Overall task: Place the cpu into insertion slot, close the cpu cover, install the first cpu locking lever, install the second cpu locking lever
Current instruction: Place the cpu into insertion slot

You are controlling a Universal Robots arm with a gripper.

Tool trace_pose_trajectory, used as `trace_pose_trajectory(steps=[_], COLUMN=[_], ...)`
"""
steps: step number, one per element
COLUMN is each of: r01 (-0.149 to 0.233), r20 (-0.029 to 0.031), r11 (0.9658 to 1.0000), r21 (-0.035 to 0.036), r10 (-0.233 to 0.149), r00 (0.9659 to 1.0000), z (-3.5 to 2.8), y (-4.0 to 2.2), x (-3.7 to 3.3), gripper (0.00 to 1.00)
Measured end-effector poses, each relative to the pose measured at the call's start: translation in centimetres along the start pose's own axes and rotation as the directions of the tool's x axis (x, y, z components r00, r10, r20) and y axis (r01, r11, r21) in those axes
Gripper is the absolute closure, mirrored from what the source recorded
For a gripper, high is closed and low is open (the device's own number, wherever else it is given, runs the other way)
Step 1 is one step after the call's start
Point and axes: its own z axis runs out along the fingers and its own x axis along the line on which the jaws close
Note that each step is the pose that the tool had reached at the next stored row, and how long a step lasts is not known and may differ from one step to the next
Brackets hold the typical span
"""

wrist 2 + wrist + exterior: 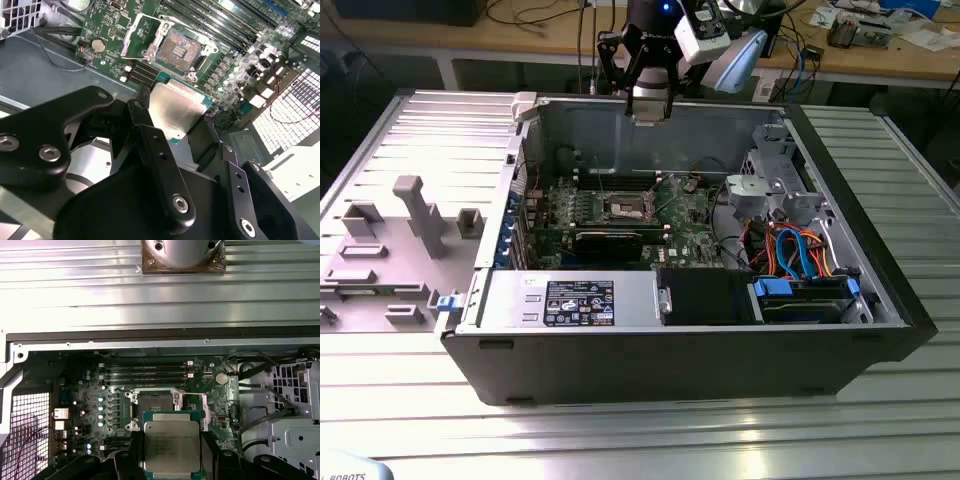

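Observation:
My gripper (648, 108) hangs above the open computer case (880, 300), over its far wall. It is shut on the cpu (176, 107), a flat square chip with a dull silver top (171, 444), held by its edges between the black fingers (150, 140). The insertion slot (179, 47) lies bare on the green motherboard below, its dark centre showing (152, 402) (628, 208). The cpu cover (136, 35) stands swung up beside the slot. I cannot tell the locking levers apart from the slot's metal frame.
A black graphics card (610, 240) lies just in front of the slot, memory slots (145, 372) behind it. A metal drive cage (775, 185) and orange and blue cables (790, 250) fill the exterior view's right. A grey fixture tray (400, 240) sits outside the case.

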Motion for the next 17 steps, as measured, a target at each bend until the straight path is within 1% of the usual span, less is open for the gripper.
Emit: trace_pose_trajectory(steps=[13,17], r01=[0.000,-0.010], r20=[0.0000,0.0010], r11=[1.0000,0.9999], r21=[0.0000,-0.0003], r10=[0.000,0.010], r00=[1.0000,0.9999], z=[0.00,0.00], y=[0.00,0.00], x=[0.00,0.00], gripper=[0.46,0.46])
